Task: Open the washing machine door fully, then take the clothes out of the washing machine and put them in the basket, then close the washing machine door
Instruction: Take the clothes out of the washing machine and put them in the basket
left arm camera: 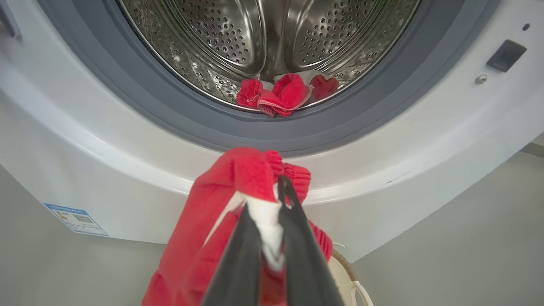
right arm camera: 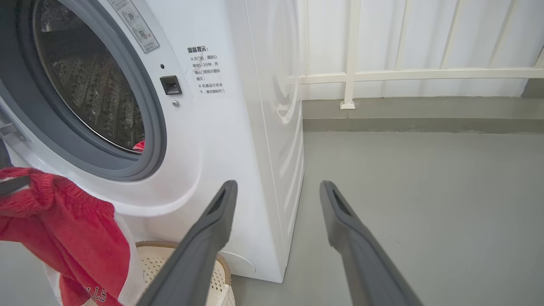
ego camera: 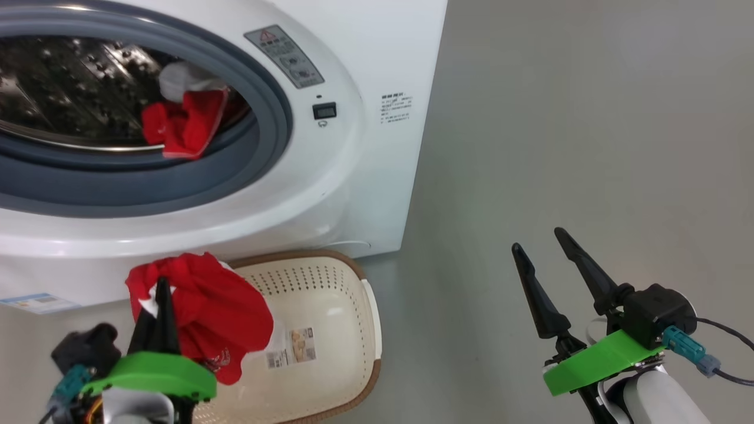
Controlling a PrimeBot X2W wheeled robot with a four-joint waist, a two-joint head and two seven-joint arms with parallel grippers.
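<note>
Found left gripper (ego camera: 160, 294) pinched narrow on a red garment (ego camera: 224, 318), white panel caught between the fingers (left arm camera: 297, 238), bulk hanging free below the washer (ego camera: 377, 59) front. Noted garment over the left end of the basket (ego camera: 330, 277), nearer the rim than the middle. Judged step in hand: lowering and release. Recommended carrying further over the basket's centre, lowering until slack and only then opening, to avoid cloth trailing over the rim onto the floor (ego camera: 589, 118). Recorded more clothes (ego camera: 185, 123) lying at the lip of the drum (ego camera: 70, 76), well apart from either gripper. Found right gripper (ego camera: 538, 239) spread wide, empty, off to the side above bare floor.
</note>
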